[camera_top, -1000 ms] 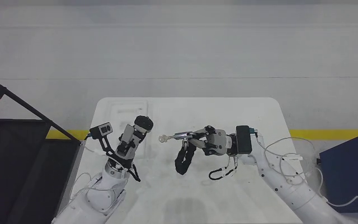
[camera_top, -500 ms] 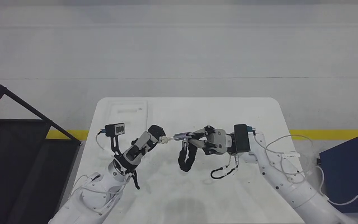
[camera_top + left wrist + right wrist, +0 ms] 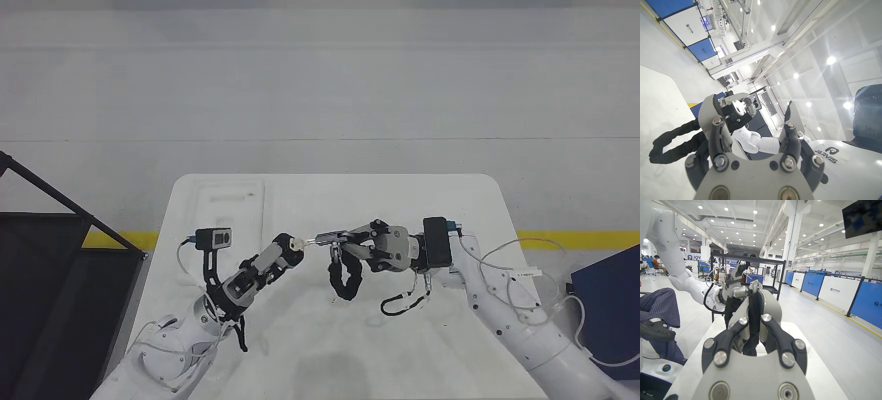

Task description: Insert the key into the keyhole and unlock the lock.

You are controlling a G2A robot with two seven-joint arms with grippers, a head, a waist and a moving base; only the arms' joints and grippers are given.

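Grips the cable lock [image 3: 325, 239] in the right gripper [image 3: 352, 243], fingers pressed shut on its black sleeve, over the middle of the worktop [image 3: 440, 200], with the silver lock head turned toward the left edge. Lets the black cable loop [image 3: 347, 283] hang down toward the worktop. Sets the left gripper [image 3: 751, 100] at the lock head, fingers spread wide and holding nothing, one on each side of the key [image 3: 738, 108]. Places the key at the end of the lock head, just beside the round keyhole [image 3: 748, 102]; cannot tell whether the blade is already seated.

Looks like the step of taking hold of the key, grasp not yet made. Calls next for closing on the key's flat head, lining the blade up with the slot if it is not in, pushing home, then twisting against a firm right-hand hold.

Carries lettering and a logo on the blue and white barrier panels [image 3: 834, 289] across the hall; none made out on lock or key.
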